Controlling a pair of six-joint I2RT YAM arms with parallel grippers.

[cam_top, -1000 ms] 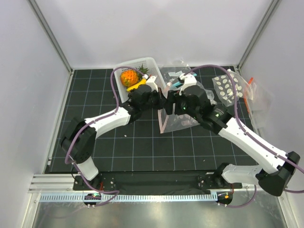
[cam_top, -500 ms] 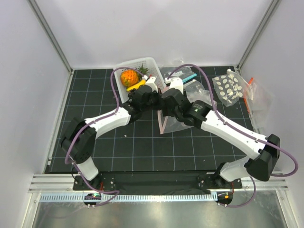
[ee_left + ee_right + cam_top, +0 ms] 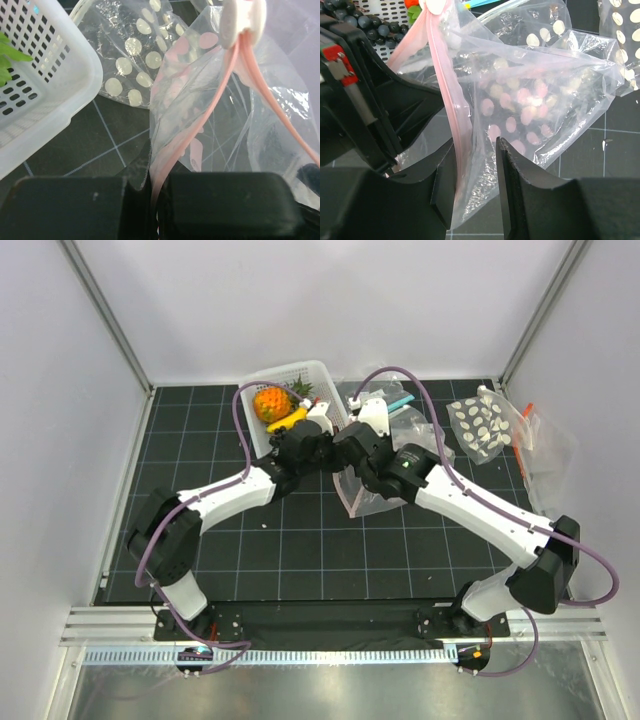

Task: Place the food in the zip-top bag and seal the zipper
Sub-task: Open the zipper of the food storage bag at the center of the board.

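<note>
Arms angled inward, wrists meeting beside the white basket (image 3: pixel 322 374).
Left gripper (image 3: pixel 155 200) clamped tight on the zipper (image 3: pixel 447 100) of the zip-top bag (image 3: pixel 530 110), mid-mat; right gripper (image 3: pixel 475 185) part-open, fingers straddling that strip without pinching. Pineapple (image 3: pixel 268 403) in basket.

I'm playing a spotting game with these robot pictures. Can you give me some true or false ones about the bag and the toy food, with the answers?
1. The pineapple is in the white basket. True.
2. The dotted bag has food inside. False: no food shows in it.
3. The left gripper is pinching the pink strip. True.
4. The right gripper is far from the bag. False: its fingers sit on either side of the bag's edge.
</note>
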